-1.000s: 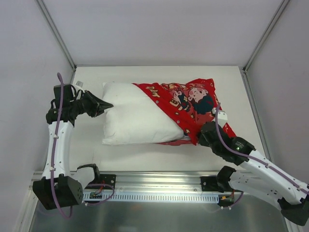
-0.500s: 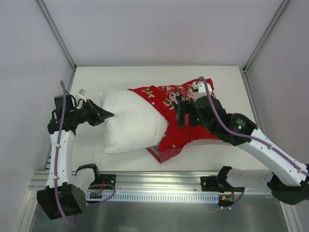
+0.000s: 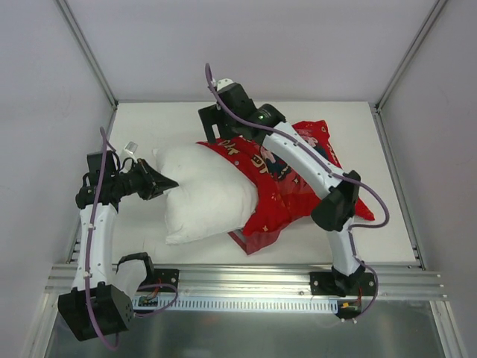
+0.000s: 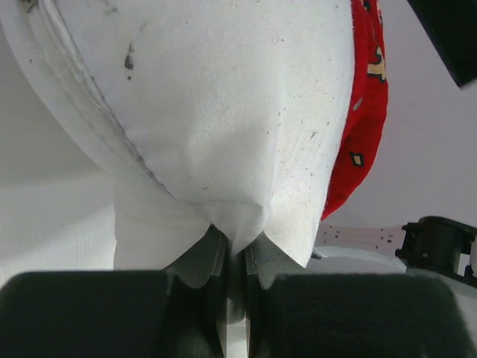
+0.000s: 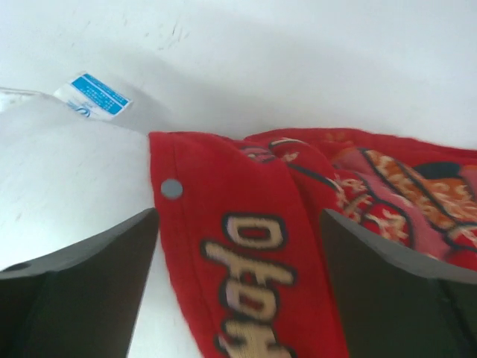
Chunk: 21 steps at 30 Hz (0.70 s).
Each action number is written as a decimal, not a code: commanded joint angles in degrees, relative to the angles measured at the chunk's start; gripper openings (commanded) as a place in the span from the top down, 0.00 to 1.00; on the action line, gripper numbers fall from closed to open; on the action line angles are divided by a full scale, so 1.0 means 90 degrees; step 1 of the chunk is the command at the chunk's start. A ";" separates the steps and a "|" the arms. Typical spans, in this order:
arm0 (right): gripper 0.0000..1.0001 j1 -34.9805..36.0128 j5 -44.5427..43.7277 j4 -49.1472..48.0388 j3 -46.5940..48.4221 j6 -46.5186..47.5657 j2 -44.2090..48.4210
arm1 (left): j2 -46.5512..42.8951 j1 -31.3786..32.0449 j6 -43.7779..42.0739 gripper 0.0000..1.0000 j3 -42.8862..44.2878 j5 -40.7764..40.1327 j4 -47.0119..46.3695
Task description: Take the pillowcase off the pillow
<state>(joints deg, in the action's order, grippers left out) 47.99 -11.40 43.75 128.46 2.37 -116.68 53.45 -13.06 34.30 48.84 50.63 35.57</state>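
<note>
The white pillow (image 3: 209, 195) lies across the table, its right part inside the red printed pillowcase (image 3: 277, 200). My left gripper (image 3: 168, 181) is shut on the pillow's left edge; in the left wrist view the white pillow (image 4: 223, 112) bunches between the jaws of the left gripper (image 4: 235, 240), with the pillowcase (image 4: 367, 112) at the right. My right gripper (image 3: 211, 133) reaches over the far side and hovers open above the pillowcase's open hem. In the right wrist view the right gripper (image 5: 238, 216) straddles the hem (image 5: 223, 224), touching nothing, with the bare pillow (image 5: 67, 171) to the left.
A blue and white label (image 5: 93, 95) lies by the pillow's edge. The right arm (image 3: 313, 168) stretches across the pillowcase. White walls and metal posts (image 3: 89, 56) enclose the table. An aluminium rail (image 3: 238, 280) runs along the near edge.
The right gripper let go of the pillowcase's near right side, opened, and swung over to the far hem. The pillowcase spread out. The left gripper kept its hold on the pillow's left edge.
</note>
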 commanded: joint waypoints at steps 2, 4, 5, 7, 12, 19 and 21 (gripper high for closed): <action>0.16 -0.0194 0.0651 0.0325 0.0668 -0.0243 -0.0647 | -0.0333 0.0074 -0.0218 1.00 0.0032 0.0517 -0.0046; 0.41 -0.0283 0.0671 0.0276 0.0464 -0.0418 -0.0639 | -0.0431 0.0074 -0.0228 1.00 0.0061 0.0478 -0.0007; 0.49 -0.0380 0.0622 0.0208 0.0327 -0.0410 -0.0590 | -0.0460 0.0074 -0.0218 1.00 0.0081 0.0449 0.0012; 0.75 -0.0478 0.0457 0.0169 -0.0132 -0.0391 -0.0347 | -0.0548 0.0074 -0.0218 1.00 0.0149 0.0390 0.0071; 0.99 -0.1141 0.0144 0.0052 -0.1398 -0.0380 0.0666 | -0.0694 0.0074 -0.0179 1.00 0.0432 0.0351 0.0139; 0.99 -0.2420 0.0056 -0.0652 -0.3684 -0.0781 0.2377 | -0.0812 0.0074 -0.0052 1.00 0.0716 0.0234 0.0217; 0.99 -0.2869 0.0036 -0.0729 -0.4047 -0.0888 0.2895 | -0.0841 0.0064 -0.0013 1.00 0.0852 0.0205 0.0247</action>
<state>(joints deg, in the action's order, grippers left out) 27.44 -6.26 37.12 96.23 -4.21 -98.04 47.77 -12.29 33.47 51.81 50.81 39.03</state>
